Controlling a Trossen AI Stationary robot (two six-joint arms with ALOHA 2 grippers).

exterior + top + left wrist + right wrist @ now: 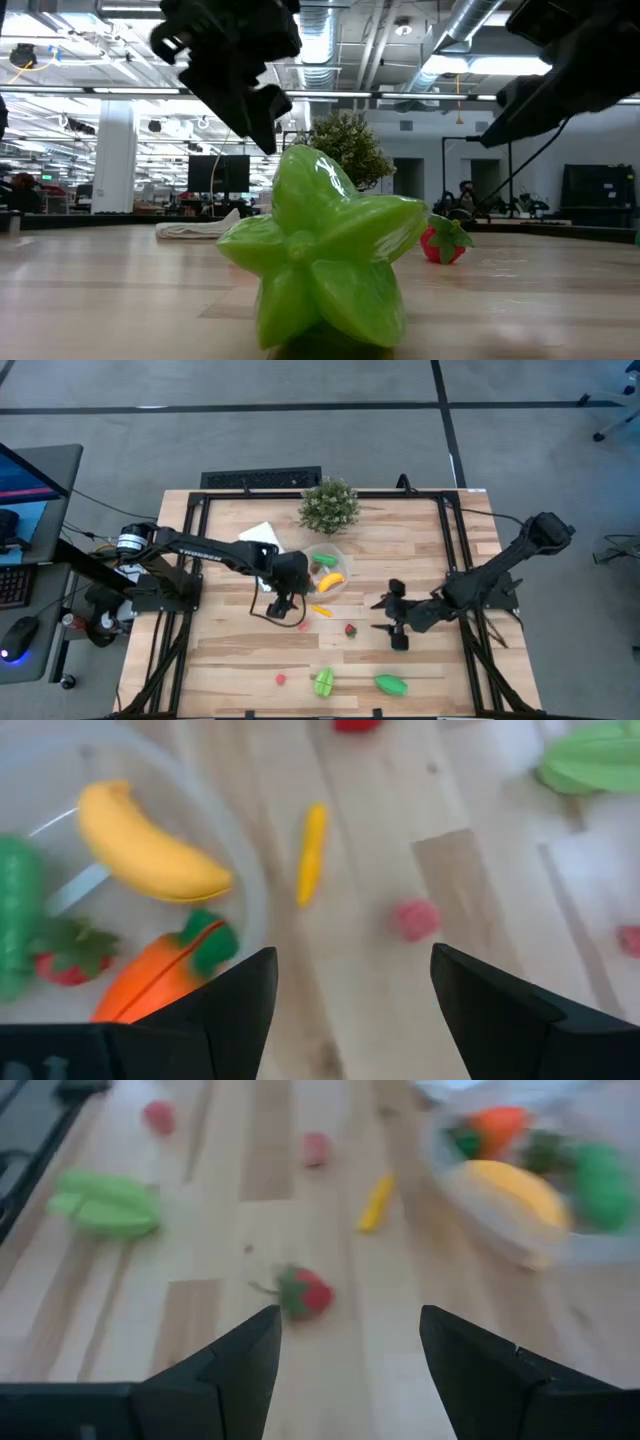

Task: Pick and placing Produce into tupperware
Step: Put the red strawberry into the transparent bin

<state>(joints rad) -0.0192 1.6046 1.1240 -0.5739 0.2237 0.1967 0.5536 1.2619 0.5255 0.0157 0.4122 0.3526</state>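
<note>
Nearest the front edge of the table (230, 660), three pieces of produce are seen in a row: a small red piece (281, 679), a green star-shaped fruit (324, 681) and a green oval piece (391, 684). In the low view the star-shaped fruit (320, 262) fills the foreground, lying on the wood. Further in, a strawberry (350, 629) with green leaves is noted lying free just beside the right gripper (391, 619), whose fingers are held apart with nothing between them. A thin yellow piece (321, 611) and a pinkish-red piece (303, 626) are recorded near the left gripper (281, 606); its fingers are likewise spread and empty, poised above the table just beside the tupperware (341, 554). The tupperware sits near the table's middle and is seen to hold a banana (148, 846), a carrot (165, 976), a green piece (18, 910) and a second strawberry (70, 960). A folded white cloth (259, 535) lies beside it, partly under the left arm. Farthest back, a potted plant (329, 504) stands upright by the rear edge.
</note>
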